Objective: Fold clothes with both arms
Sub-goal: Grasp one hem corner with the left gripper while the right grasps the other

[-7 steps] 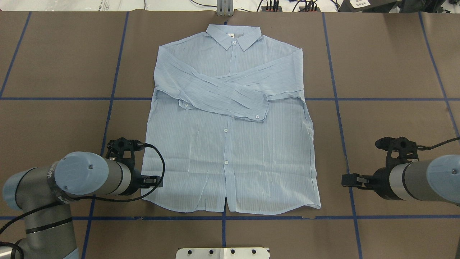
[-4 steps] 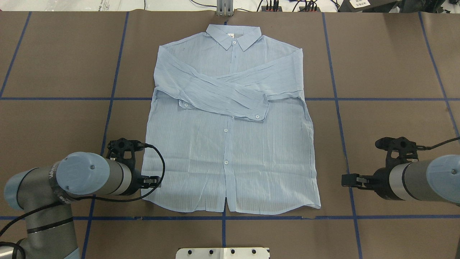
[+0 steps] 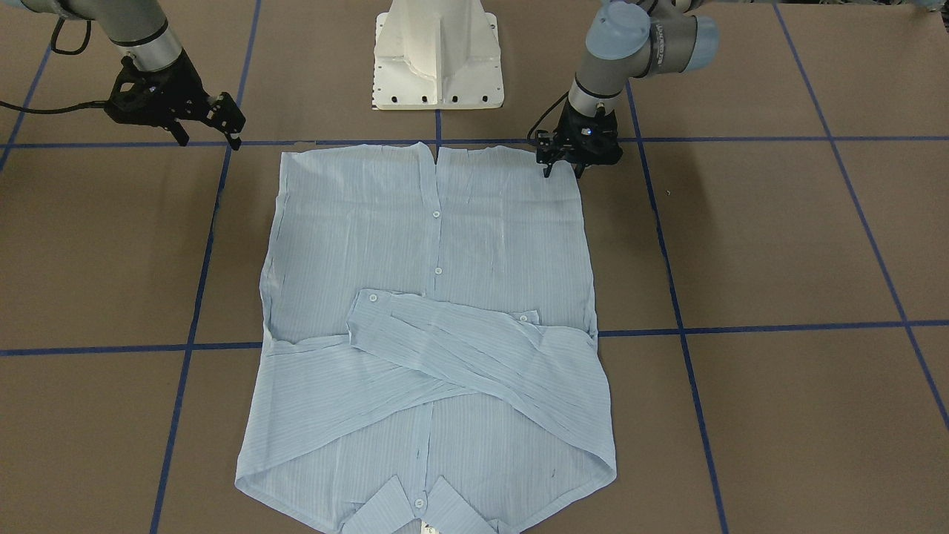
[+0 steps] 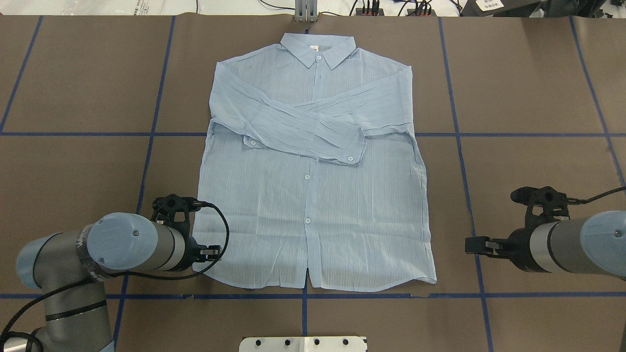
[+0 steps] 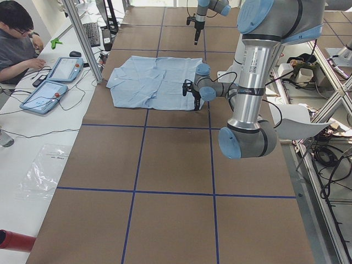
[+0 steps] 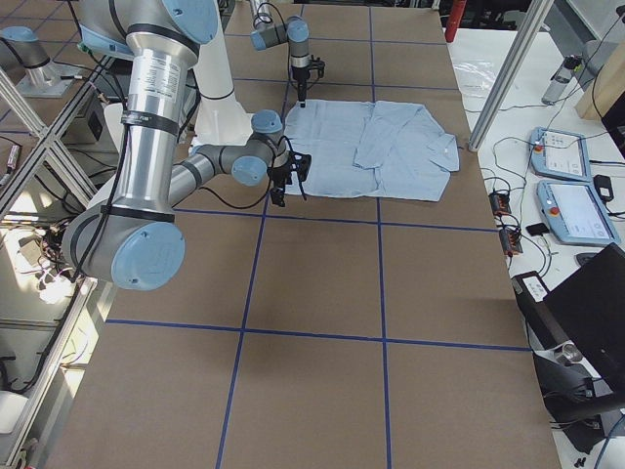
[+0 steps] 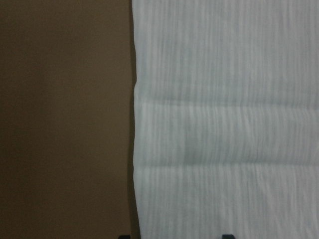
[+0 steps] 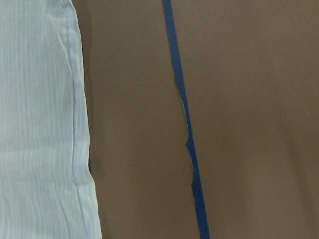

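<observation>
- The white pedestal (image 3: 437, 52) stands at the robot's edge of the brown worktop (image 4: 73, 171), just short of the hem (image 4: 313, 286) of the shirt (image 4: 313, 215).
- The left end effector (image 3: 563, 169) points down at the hem corner on the robot's left. Its jaws are released. In the wrist view one fingertip (image 7: 124, 236) sits just off the side edge and the other is over the cloth. Contact with the cloth cannot be told.
- The right end effector (image 3: 210, 130) is also released and grasps nothing. It hangs over a blue tape line (image 4: 469, 195), well apart from the shirt's right side edge, with bare brown surface between them.
- The shirt lies flat and buttoned at the worktop's centre, hem toward the robot. Both sleeves (image 4: 303, 129) are crossed over the chest.
- The collar (image 4: 318, 51) lies near the far worktop edge.
- Change from 1.0 s ago: the left arm (image 4: 127, 242) has shifted toward the shirt and toward the robot's edge, carrying its end effector nearer the hem corner. The right arm (image 4: 567, 242) and the shirt are unchanged.
</observation>
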Robot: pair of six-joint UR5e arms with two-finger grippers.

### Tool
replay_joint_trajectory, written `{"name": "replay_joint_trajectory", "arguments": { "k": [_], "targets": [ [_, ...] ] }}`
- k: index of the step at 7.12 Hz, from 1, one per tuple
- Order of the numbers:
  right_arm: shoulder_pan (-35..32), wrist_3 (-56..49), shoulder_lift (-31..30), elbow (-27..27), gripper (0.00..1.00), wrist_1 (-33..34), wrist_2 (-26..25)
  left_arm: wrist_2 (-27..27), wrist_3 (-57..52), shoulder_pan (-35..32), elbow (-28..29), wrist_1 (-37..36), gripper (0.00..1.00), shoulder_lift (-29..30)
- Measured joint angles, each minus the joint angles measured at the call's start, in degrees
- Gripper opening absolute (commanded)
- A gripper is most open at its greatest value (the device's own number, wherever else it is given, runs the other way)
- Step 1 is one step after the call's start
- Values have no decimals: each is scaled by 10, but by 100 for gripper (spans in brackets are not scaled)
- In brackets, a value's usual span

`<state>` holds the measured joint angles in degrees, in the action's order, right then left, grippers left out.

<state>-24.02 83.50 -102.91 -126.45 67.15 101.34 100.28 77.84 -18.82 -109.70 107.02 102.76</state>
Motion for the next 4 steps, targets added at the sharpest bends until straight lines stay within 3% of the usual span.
{"name": "replay_joint_trajectory", "arguments": {
  "k": [4],
  "targets": [
    [3, 0, 0, 3, 100, -2, 1, 2, 6, -1, -19, -4, 0, 2]
  ]
}}
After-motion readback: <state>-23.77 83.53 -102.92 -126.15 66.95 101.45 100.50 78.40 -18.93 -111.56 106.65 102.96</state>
